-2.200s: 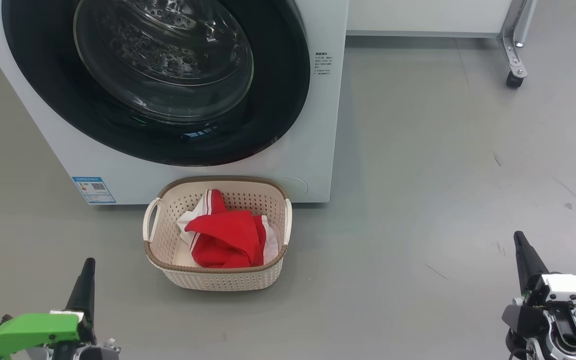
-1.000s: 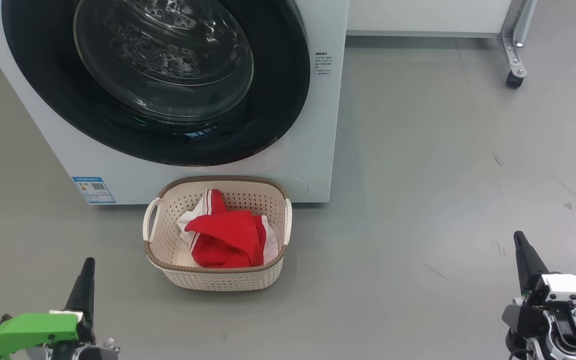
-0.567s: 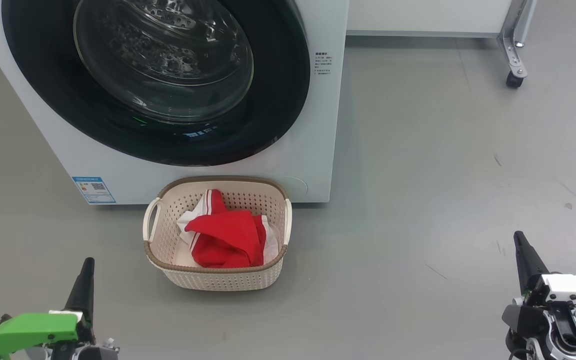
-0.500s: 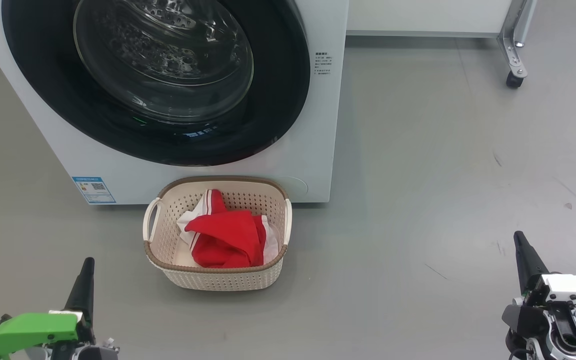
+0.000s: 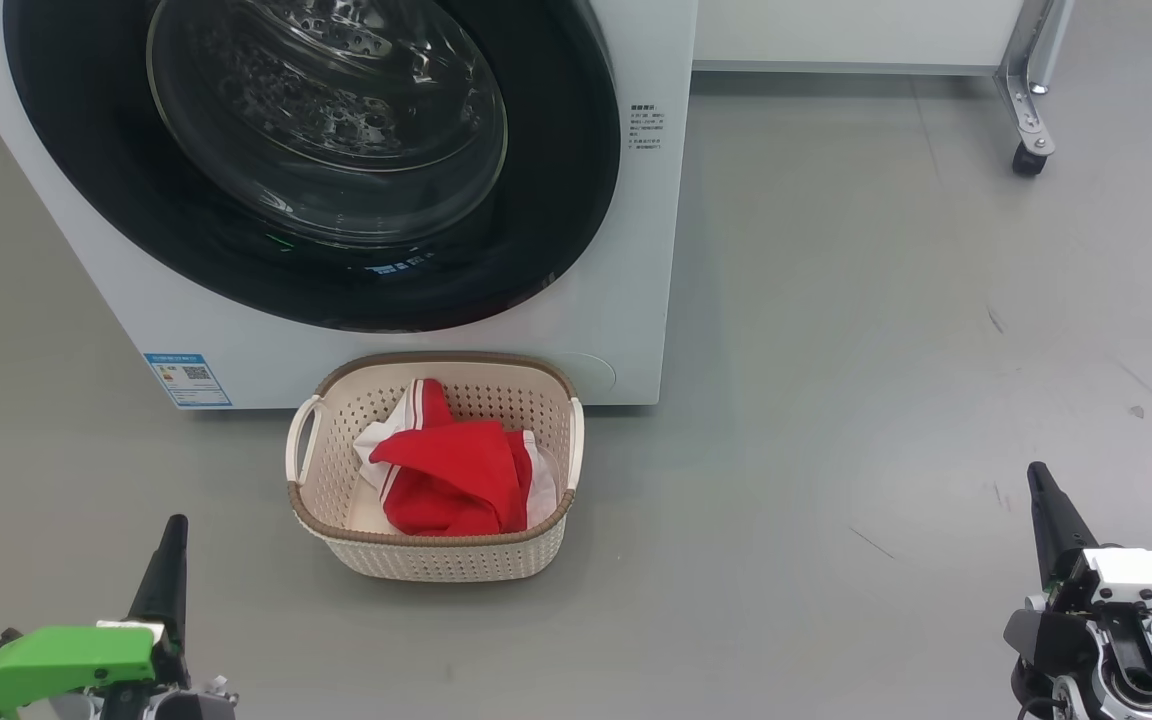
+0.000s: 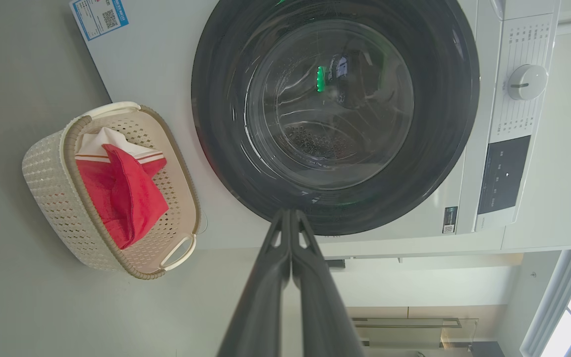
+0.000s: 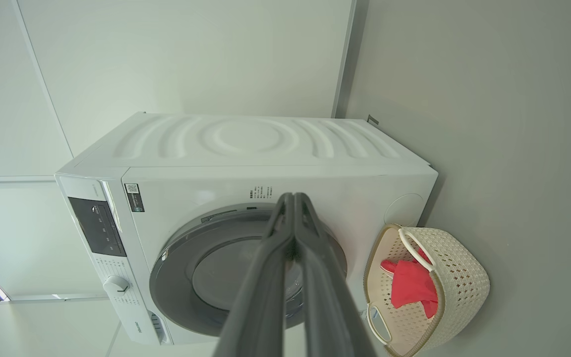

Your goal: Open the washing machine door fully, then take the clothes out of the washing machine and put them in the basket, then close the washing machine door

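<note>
My left gripper (image 5: 176, 528) and right gripper (image 5: 1038, 474) are both pinched together, empty. Ahead, between the 2, clothes (image 5: 451, 480) sit in the basket (image 5: 436, 541), just below the closed door (image 5: 561, 200).

The head view's top edge cuts off the washing machine (image 5: 636, 300) and washing machine door (image 5: 326, 150); the blue label (image 5: 188, 379) print is unreadably small; the basket (image 5: 436, 560) wall hides the bottom of the clothes (image 5: 451, 475)

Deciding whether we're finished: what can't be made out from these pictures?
Inside the drum, head and left wrist views: glare on the washing machine door hides any leftover garment.
Floor of the basket, head view: covered by the clothes.
Print on blue label, head view: too small.
</note>
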